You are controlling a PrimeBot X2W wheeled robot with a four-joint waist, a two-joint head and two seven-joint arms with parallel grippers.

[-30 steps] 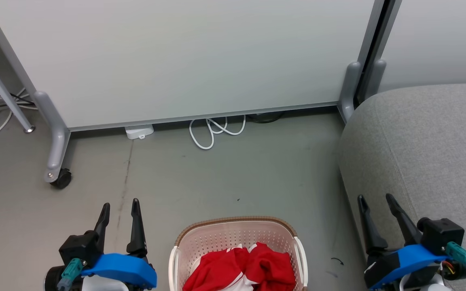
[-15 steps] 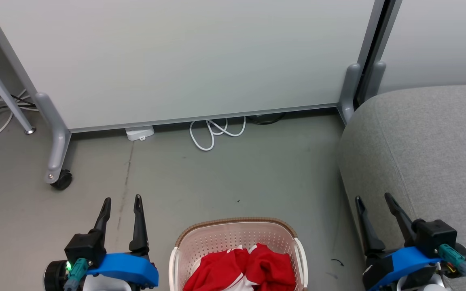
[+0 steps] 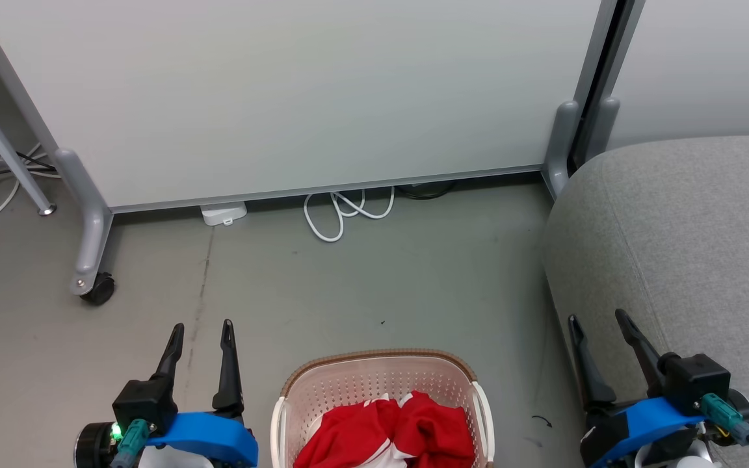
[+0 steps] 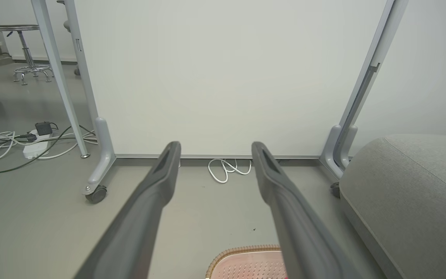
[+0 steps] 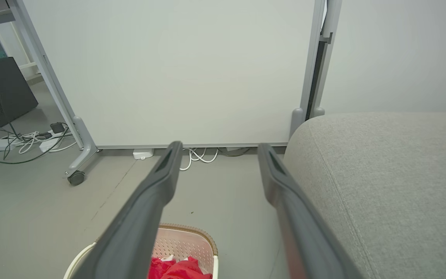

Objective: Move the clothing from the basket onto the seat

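On our left, our left gripper (image 3: 203, 325) hangs over the bare floor (image 3: 348, 286), its two dark fingers spread wide with nothing between them. Just to its right the basket (image 3: 374, 357) stands on the floor, well short of the far edge, where a white partition (image 3: 283, 97) rises. The clothing (image 3: 400, 429), red with white patches, lies bunched inside the basket. Further right, our right gripper (image 3: 595, 316) is likewise spread wide and empty, poised at the left edge of the grey seat (image 3: 693, 247).
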